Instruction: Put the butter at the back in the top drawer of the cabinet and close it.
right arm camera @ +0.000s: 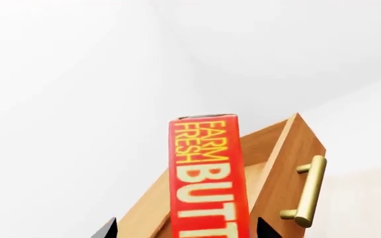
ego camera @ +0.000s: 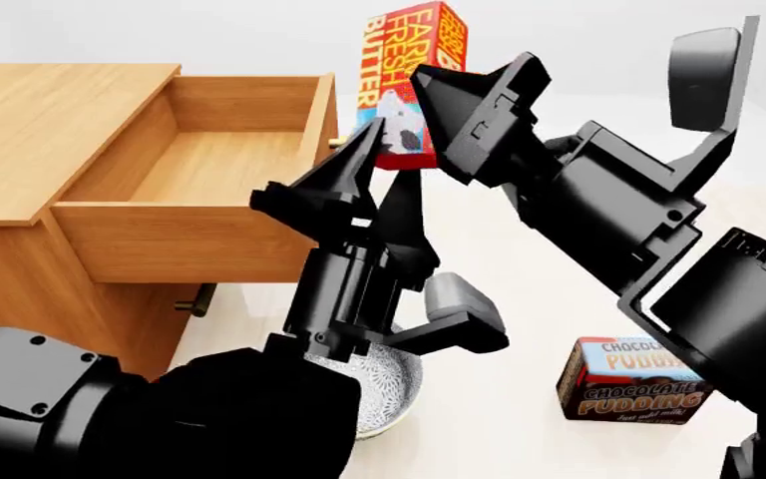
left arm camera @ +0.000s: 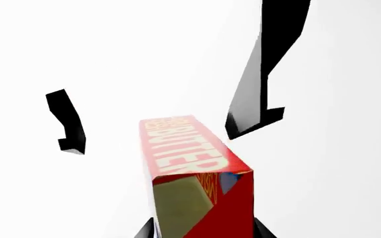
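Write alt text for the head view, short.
The left hand holds the butter box upright in the air beside the open top drawer of the cabinet. The right hand rises open in front. A patterned bowl and a chocolate pudding box sit on the pale table.

We are seeing the red and yellow butter box (ego camera: 413,75) standing upright in the air, just beside the open top drawer (ego camera: 210,165). That drawer is sticking out of the light wooden cabinet (ego camera: 37,130), showing bare wood inside.
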You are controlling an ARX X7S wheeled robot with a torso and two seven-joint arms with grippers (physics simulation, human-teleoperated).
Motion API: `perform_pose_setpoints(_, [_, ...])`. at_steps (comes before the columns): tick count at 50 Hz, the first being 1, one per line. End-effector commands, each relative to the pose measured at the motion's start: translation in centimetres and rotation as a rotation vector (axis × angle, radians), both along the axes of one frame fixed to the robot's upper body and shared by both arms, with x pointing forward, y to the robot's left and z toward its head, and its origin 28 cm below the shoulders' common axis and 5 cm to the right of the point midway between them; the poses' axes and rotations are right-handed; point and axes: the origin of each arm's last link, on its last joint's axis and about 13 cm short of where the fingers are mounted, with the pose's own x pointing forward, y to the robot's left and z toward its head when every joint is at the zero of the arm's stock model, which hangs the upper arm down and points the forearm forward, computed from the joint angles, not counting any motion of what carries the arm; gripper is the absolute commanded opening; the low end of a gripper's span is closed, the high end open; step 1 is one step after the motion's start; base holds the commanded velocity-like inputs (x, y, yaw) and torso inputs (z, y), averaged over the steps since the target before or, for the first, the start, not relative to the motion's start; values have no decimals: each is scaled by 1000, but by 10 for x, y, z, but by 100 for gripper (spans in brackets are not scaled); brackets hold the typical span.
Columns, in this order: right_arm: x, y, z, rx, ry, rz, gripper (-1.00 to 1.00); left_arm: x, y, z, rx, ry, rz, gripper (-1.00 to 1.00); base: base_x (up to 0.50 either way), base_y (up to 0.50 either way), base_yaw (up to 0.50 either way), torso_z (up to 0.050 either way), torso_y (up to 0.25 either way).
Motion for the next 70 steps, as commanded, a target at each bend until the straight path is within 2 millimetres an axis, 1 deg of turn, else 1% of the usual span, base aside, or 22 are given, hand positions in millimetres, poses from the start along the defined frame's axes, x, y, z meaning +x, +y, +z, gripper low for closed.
perform_pose_setpoints(1, [-11, -8, 8, 13, -45, 5, 100, 13, 14, 18, -23, -51, 76, -100, 0, 0, 0, 0, 0])
perform_pose_setpoints(10, [-23, -21, 13, 9, -77, -26, 100, 27, 30, 43, -42, -85, 145, -100, 0, 0, 0, 0, 1])
perform_pose_setpoints(14, [-27, -24, 14, 6, -86, -35, 100, 31, 36, 50, -49, -87, 164, -100, 0, 0, 0, 0, 0])
perform_pose_setpoints(20, [-30, -27, 13, -4, -95, -53, 100, 35, 42, 58, -63, -83, 186, -100, 0, 0, 0, 0, 2])
perform_pose_setpoints(27, [-30, -30, 11, -3, -93, -68, 100, 44, 51, 65, -94, -64, 211, -100, 0, 0, 0, 1, 1])
perform_pose_setpoints(38, [-30, -30, 12, -7, -94, -76, 100, 55, 62, 70, -155, 0, 222, -100, 0, 0, 0, 0, 1])
perform_pose_setpoints(45, [-30, -30, 13, -12, -94, -82, 100, 63, 72, 70, -268, 132, 168, -100, 0, 0, 0, 1, 1])
perform_pose_setpoints(55, [-31, -30, 13, -14, -92, -89, 100, 70, 85, 70, -512, 357, 84, -100, 0, 0, 0, 0, 1])
perform_pose_setpoints(61, [-31, -29, 13, -16, -92, -89, 100, 73, 89, 71, -598, 420, 56, -100, 0, 0, 0, 0, 2])
perform_pose_setpoints(70, [-30, -29, 13, -21, -90, -88, 100, 75, 92, 78, -704, 441, 21, -100, 0, 0, 0, 1, 2])
